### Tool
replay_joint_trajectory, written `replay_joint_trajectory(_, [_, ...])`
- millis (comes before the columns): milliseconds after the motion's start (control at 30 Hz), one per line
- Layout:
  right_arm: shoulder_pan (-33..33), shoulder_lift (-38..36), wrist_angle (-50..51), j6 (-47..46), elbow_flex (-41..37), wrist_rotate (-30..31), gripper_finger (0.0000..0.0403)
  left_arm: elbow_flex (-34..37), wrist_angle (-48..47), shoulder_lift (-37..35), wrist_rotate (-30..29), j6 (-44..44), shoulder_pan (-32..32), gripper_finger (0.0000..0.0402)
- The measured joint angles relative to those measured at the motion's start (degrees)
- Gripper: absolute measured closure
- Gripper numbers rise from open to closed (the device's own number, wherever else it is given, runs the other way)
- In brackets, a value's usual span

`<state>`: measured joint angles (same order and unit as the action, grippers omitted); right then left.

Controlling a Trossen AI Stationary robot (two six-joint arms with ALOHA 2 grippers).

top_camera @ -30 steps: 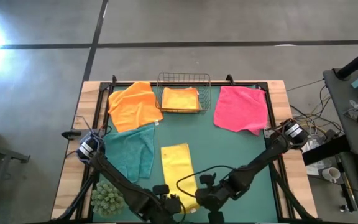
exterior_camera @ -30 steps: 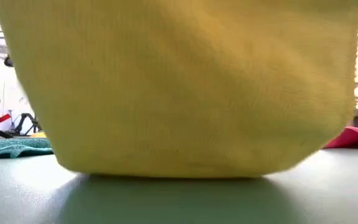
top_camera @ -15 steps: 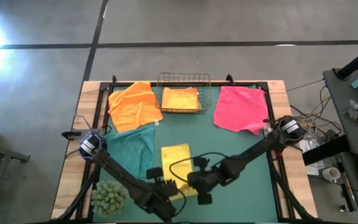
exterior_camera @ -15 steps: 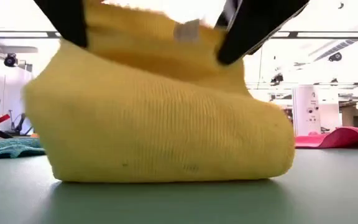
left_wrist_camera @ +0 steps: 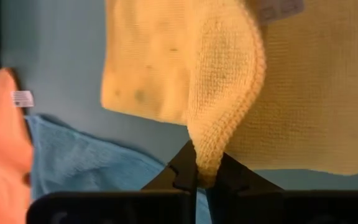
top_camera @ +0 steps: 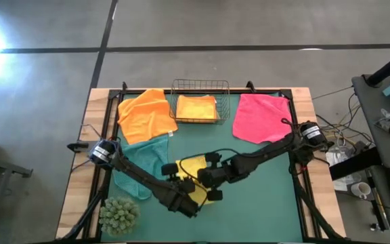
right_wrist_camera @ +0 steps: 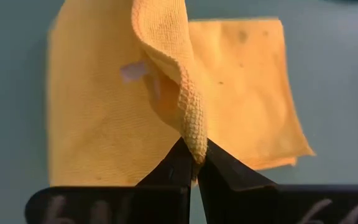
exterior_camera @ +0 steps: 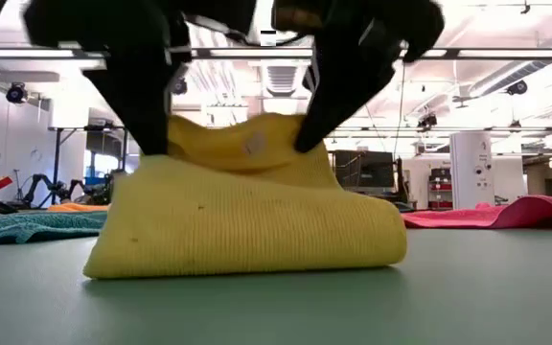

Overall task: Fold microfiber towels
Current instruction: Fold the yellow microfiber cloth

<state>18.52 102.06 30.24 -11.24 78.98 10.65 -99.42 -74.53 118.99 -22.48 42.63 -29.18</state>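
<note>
High view: you see the yellow towel low in the centre of the green table, with the left gripper and right gripper both over it. They meet there because each carries one corner of the same edge, so the fold comes over evenly.

High view, other cloths: the orange towel lies at upper left, a second orange one sits in the wire basket at top centre, the pink towel is at upper right and the teal towel at left. They lie along the edges, which I judge leaves the middle free for folding. The plant ball sits at lower left.

Low view: the yellow towel fills the centre of the frame, its rounded fold at right resting on the table, and two dark grippers pinch its raised top edge. The lifted layer hangs above the lower one, so the fold looks half laid, not yet pressed flat.

Left wrist view: your left fingers are clamped on a yellow corner at bottom centre; the rest of the cloth spreads flat towards the upper right.

Right wrist view: your right fingers are likewise closed on a yellow corner, with the doubled cloth lying beyond it.

Next move: judged from this, lower both corners onto the far edge together, or the layers will skew.
</note>
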Motion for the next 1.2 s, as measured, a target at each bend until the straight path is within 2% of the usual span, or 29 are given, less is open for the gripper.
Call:
replay_joint_trajectory(367, [-5.2,0.5,-0.3,1.1,-3.2,-0.1,0.0394,3.5,1.0,-0.3,-0.1,-4.6,4.5,0.0401])
replay_joint_trajectory(567, [-5.7,0.5,-1.7,4.7,-3.5,-0.1,0.0392,3.5,0.5,-0.3,0.0,-5.8,6.1,0.0401])
replay_joint_trajectory(733, [-5.9,0.5,-1.6,4.5,-3.6,0.0,0.0375,3.5,0.5,-0.3,-0.2,-5.7,7.0,0.0396])
replay_joint_trajectory(933, [-5.9,0.5,-1.6,3.7,-3.6,0.1,0.0337,3.5,0.4,-0.3,-0.5,-5.7,7.2,0.0345])
replay_joint_trajectory(1200, [-7.3,0.4,0.4,0.0,-3.6,4.3,0.0300,3.5,-1.6,-0.3,-3.0,-5.6,8.5,0.0263])
